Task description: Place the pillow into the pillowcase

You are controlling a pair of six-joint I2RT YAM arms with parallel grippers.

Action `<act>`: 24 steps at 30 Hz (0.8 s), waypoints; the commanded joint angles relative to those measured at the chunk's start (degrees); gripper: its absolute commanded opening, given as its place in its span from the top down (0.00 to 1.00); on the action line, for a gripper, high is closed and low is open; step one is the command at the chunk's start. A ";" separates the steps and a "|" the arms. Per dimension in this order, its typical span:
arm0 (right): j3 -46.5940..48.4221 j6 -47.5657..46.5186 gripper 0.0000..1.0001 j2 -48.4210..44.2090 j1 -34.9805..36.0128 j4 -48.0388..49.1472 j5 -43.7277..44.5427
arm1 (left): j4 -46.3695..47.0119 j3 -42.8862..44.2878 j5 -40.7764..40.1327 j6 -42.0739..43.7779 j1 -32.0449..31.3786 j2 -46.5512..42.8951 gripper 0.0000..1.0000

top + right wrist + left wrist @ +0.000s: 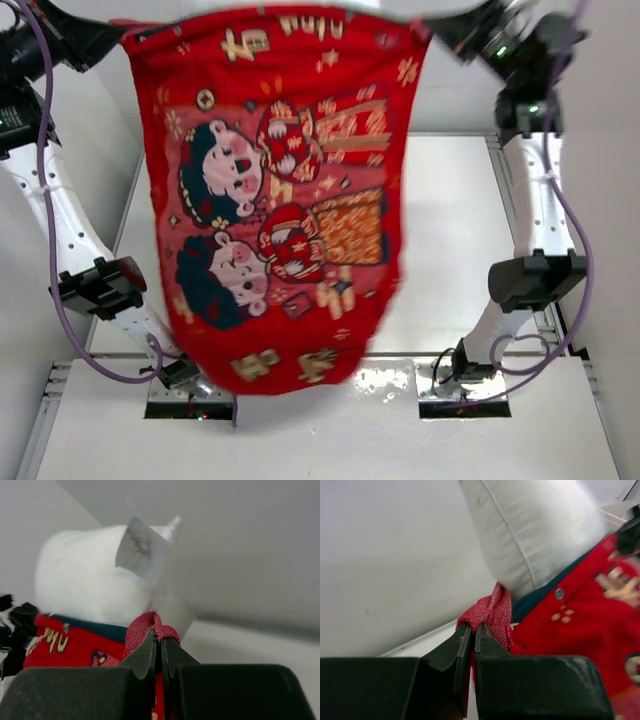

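A: Where's pillowcase [280,200]?
B: Hanging above surface [450,250], long axis vertical, mouth up; pillow [535,535] pokes out the top.
A: Jaws?
B: Left jaws and right jaws each pinch a top corner.

The pillowcase [280,200] is printed in bright red, with two cartoon figures given dark navy hair and pale faces, gold characters and small gold patterns. A dark teal band [540,598] with a silver snap [560,593] is shown at its opening. The pillow [535,535] is plain white, its tag [141,547] pale with blurred grey marks. The left fingers [451,652] and right fingers [145,655] are black; the surface [450,210] is white.
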 commanded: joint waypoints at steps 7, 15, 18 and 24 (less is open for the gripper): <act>-12.33 -6.25 1.00 -25.55 -5.58 11.22 7.64 | 12.37 -9.91 -6.98 5.18 8.80 -15.30 1.00; -13.28 -4.92 1.00 -27.83 -6.55 13.33 8.40 | 14.47 -7.71 -5.22 2.54 8.46 -15.73 1.00; -13.06 -2.83 1.00 -25.22 -5.50 12.91 7.99 | 11.95 -14.03 -6.35 7.52 5.74 -17.23 1.00; -19.20 2.19 1.00 -22.02 -7.17 12.17 9.88 | -1.42 -11.48 -4.96 14.92 6.44 -14.32 1.00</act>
